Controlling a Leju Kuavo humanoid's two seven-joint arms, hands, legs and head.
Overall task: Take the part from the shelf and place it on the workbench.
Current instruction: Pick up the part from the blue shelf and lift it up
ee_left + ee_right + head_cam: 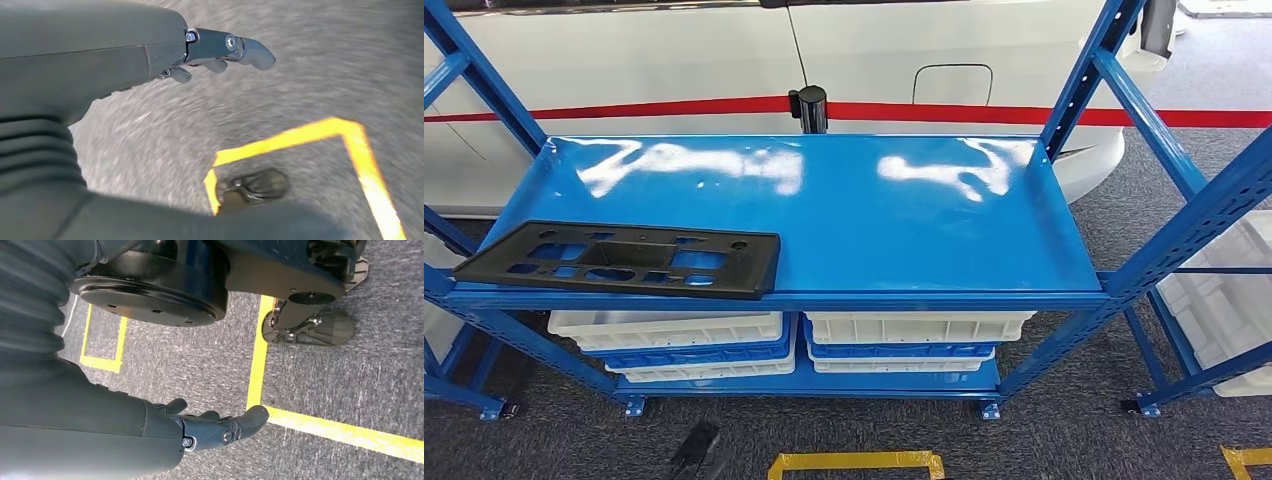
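Observation:
A flat black plastic part (629, 258) with several cut-outs lies on the blue shelf (904, 230), at its front left corner. My left hand (210, 52) hangs over grey carpet with its fingers stretched out and nothing in it. My right hand (210, 427) also hangs low above the carpet, fingers extended and holding nothing. Both hands are far from the part.
White and blue bins (684, 340) are stacked on the lower shelf level, more white bins (1224, 300) stand at the right. Blue uprights (1114, 70) frame the shelf. A white car body stands behind a red barrier belt. Yellow tape (854, 462) marks the carpet.

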